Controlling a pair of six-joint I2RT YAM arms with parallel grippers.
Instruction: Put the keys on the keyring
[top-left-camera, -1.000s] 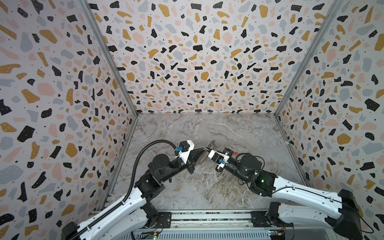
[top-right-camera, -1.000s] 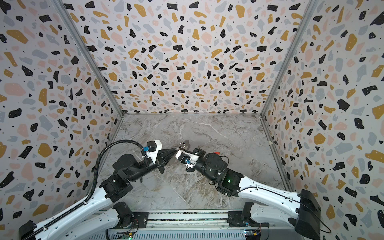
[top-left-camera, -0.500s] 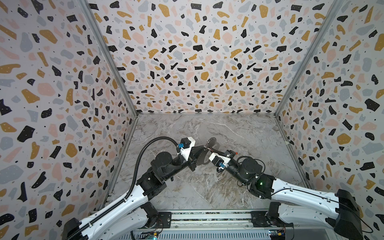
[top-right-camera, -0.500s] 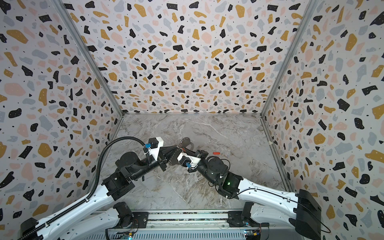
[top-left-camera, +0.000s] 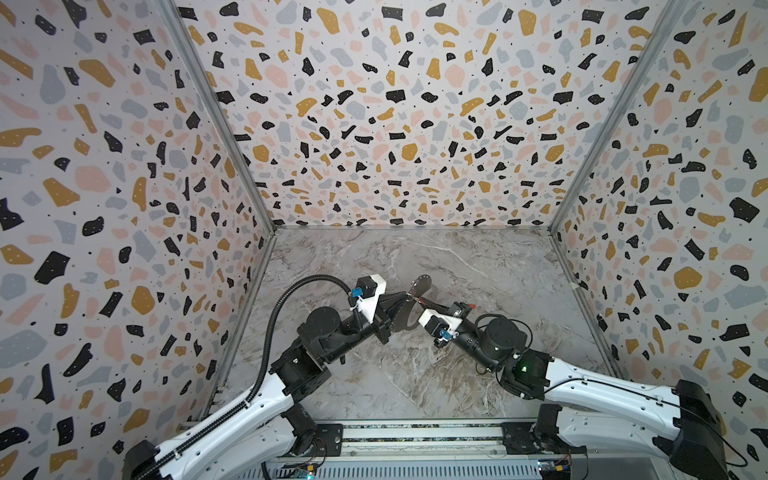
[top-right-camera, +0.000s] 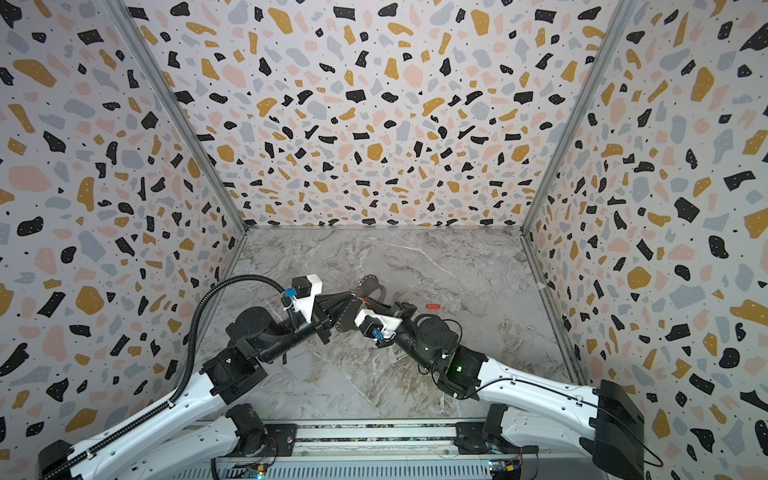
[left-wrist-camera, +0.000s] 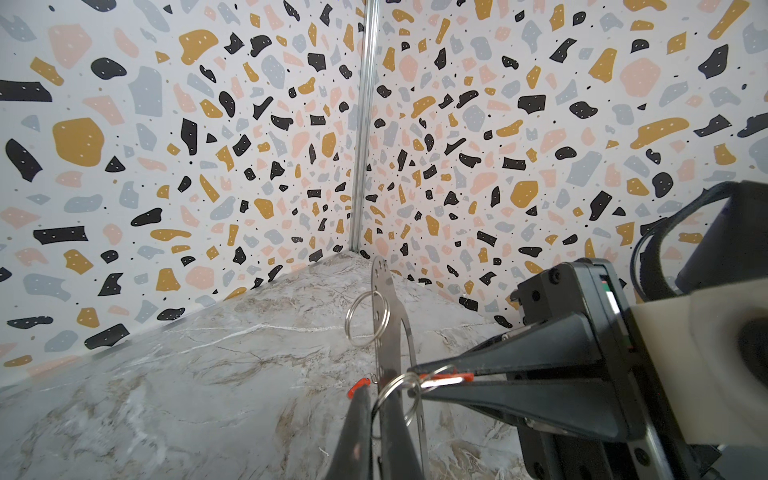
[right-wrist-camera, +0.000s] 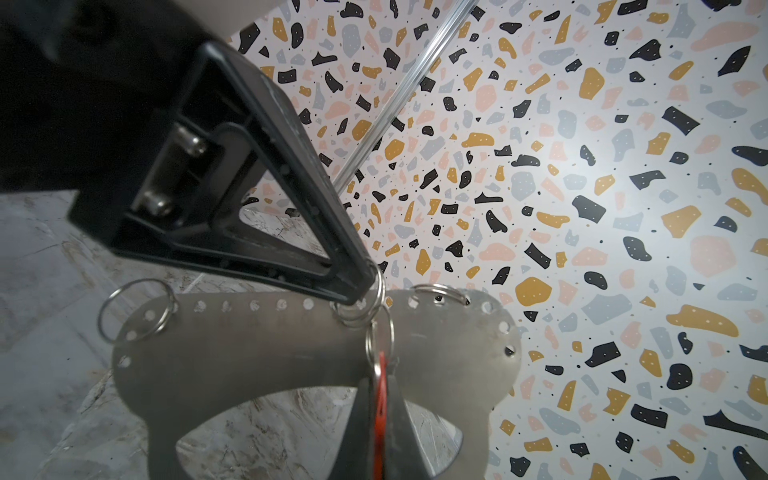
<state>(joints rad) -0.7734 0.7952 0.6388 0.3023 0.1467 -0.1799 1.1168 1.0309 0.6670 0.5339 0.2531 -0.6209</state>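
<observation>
Above the middle of the grey marble-patterned table (top-left-camera: 457, 257), the left gripper (top-left-camera: 409, 296) and the right gripper (top-left-camera: 423, 302) meet tip to tip, both clear of the surface. The left gripper's black fingers (left-wrist-camera: 357, 432) are closed on the keyring (left-wrist-camera: 384, 282), a flat dull-grey metal plate with one large opening and a row of small holes along its rim. They pinch that rim from both sides, so the plate stands on edge between them and rises beyond their tips. In the right wrist view their tips sit right at a small silvery split ring (right-wrist-camera: 353, 313) in one rim hole. The right gripper's fingers (right-wrist-camera: 361, 432) are clamped on the held key (right-wrist-camera: 380, 409), of which only the red-orange oblong plastic tag shows, sandwiched between them. Its own wire ring (right-wrist-camera: 380, 345) sticks out past the fingertips and overlaps the keyring's rim just beside the left gripper's tips; whether it is threaded on cannot be told. The second key (top-right-camera: 433, 306), also red-tagged, lies flat on the table a little right of the middle, near the right gripper but apart from it.
</observation>
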